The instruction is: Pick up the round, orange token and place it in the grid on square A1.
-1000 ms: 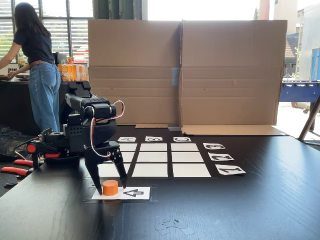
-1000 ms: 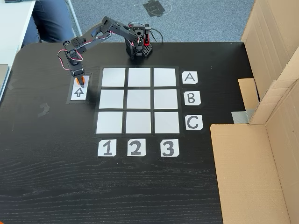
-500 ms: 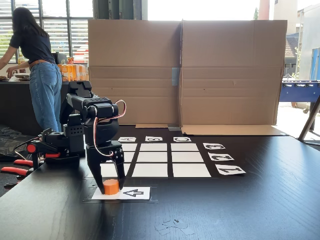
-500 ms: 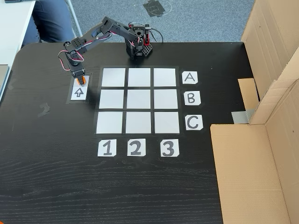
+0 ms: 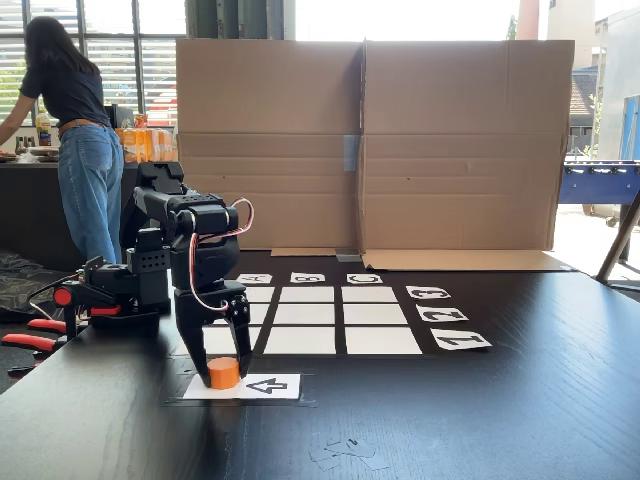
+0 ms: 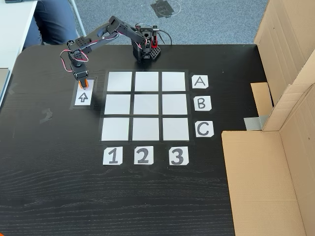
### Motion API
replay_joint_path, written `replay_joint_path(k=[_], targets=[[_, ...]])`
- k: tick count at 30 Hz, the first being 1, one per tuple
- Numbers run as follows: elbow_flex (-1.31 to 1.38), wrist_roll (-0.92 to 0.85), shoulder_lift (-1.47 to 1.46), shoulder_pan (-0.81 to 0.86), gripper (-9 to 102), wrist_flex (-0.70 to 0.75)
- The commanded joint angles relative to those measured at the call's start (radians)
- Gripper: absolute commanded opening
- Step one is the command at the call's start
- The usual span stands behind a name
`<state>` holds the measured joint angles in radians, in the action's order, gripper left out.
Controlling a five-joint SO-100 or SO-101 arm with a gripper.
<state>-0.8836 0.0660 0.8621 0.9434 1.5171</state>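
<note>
The orange token (image 5: 224, 373) rests on the far end of a white card with a black arrow (image 5: 266, 385), just outside the grid (image 6: 145, 106). My gripper (image 5: 223, 375) points straight down over the token, closed on it, with one finger on each side of it. From above, the gripper (image 6: 83, 85) covers most of the token (image 6: 84, 84). Square A1 (image 6: 119, 81) is the white corner cell closest to the arrow card, bare. In the low fixed view that cell lies partly behind my fingers.
Letter cards A (image 6: 199, 81), B, C and number cards 1 (image 6: 112, 156), 2, 3 edge the grid. The arm's base (image 6: 145, 49) stands at the table's far edge. Large cardboard panels (image 5: 370, 145) wall one side. A person (image 5: 70, 130) stands beyond the table. Red-handled tools (image 5: 30, 335) lie beside the base.
The gripper has stayed in place over the token, and its fingers now sit closer around it. The token stays on the arrow card.
</note>
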Motion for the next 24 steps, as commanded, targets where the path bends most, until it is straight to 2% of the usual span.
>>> replay_joint_path(k=[1, 9, 24], targets=[[0.026, 0.008, 0.12, 0.015, 5, 0.006], [-0.025, 0.014, 0.267, 0.029, 5, 0.021], [-0.425, -0.014, 0.69, 0.012, 5, 0.021]])
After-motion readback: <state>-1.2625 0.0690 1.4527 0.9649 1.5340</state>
